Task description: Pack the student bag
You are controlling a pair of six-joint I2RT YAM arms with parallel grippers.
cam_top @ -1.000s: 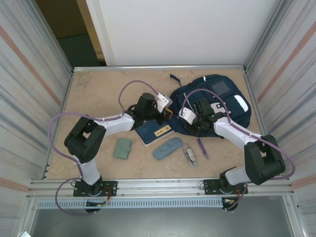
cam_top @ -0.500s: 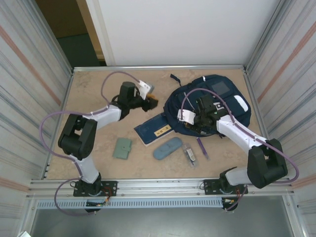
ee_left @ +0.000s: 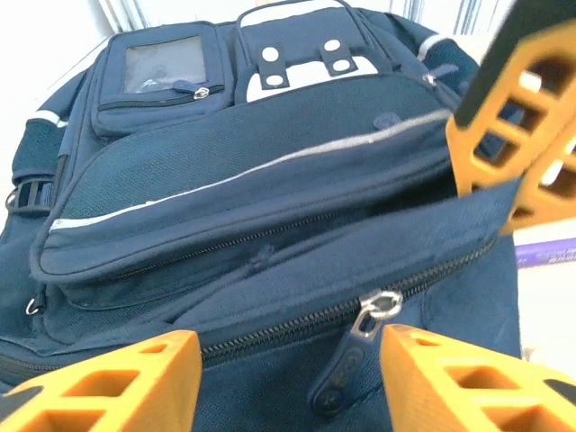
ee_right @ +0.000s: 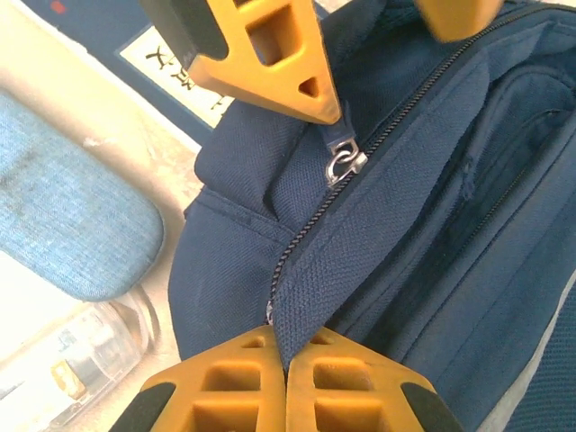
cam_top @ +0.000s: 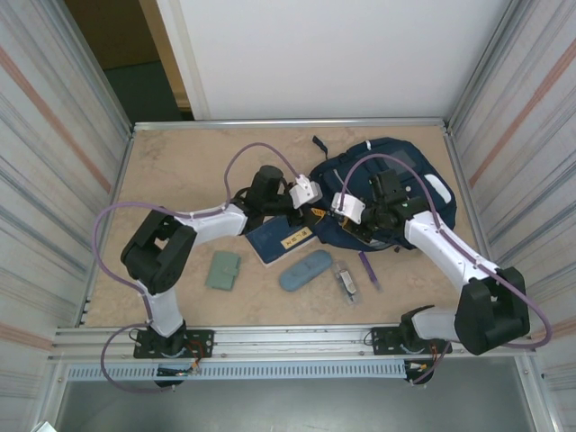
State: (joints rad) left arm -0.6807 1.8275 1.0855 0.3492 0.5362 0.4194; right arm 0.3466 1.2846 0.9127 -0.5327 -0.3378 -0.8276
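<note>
Looking down, we see the bag (cam_top: 400, 175) lying at the far right of the table (cam_top: 180, 171). Our right gripper (ee_right: 286, 364) has its jaws together, pinching the bag's fabric edge beside the zip (ee_right: 306, 225). Our left gripper (ee_left: 283, 364) hangs with jaws apart, just by the zip pull (ee_left: 373, 315).

Right hand (ee_right: 286, 349) is seen at the bottom edge, orange fingers (ee_right: 225, 382) pressed together on a fold of navy fabric beside the zipper of the student bag (ee_right: 432, 234). Fingers of the left hand (ee_right: 382, 63) are seen at the top, spread apart. Metal zipper pull (ee_right: 345, 164) lies just below the nearer one. Blue-grey oval case (ee_right: 63, 202), clear plastic item (ee_right: 85, 355) and blue booklet (ee_right: 166, 58) are laid on the beige worktop (ee_right: 36, 85), left of the bag.
</note>
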